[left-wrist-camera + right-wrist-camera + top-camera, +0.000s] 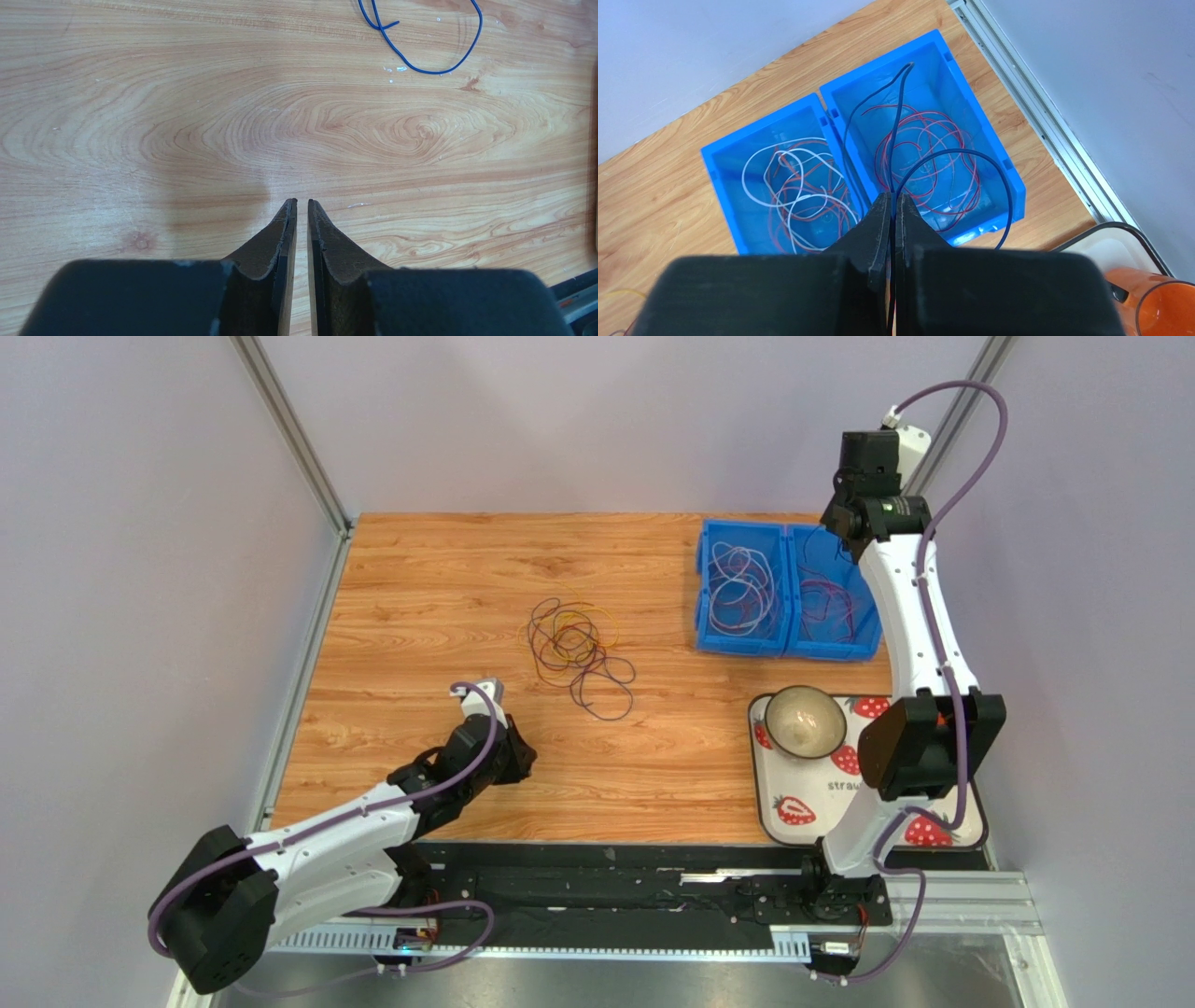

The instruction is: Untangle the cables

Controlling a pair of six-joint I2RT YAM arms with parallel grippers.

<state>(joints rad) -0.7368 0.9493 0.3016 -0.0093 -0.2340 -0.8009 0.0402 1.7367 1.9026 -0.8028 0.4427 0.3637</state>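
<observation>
Nearest the left wrist lens, the left arm's fingers (289, 220) stand a slit apart with nothing between them, hovering over bare bench (175, 126). Far ahead of the tips and to their right lies one loop of blue cable (428, 72), well apart from them. This arm seems to be waiting its turn.

Seen from the right wrist, the right arm's fingers (880, 217) are pressed together on a dark blue cable (895, 133), which rises past the tips and curls into a loop on their right. Directly beyond the tips sits the right-hand blue bin (986, 119), holding red cables; the left-hand blue bin (724, 182), ahead and to the left, holds white and red ones. The grip looks meant for dropping this freed cable into the right-hand bin. Whether its slack already touches the bin, I cannot tell.

From above, the right arm reaches tall over the far bins, wrist bent downward. The left arm lies low and stretched, and the remaining tangle of cables (578, 655) rests beyond its fingers, to their right.
</observation>
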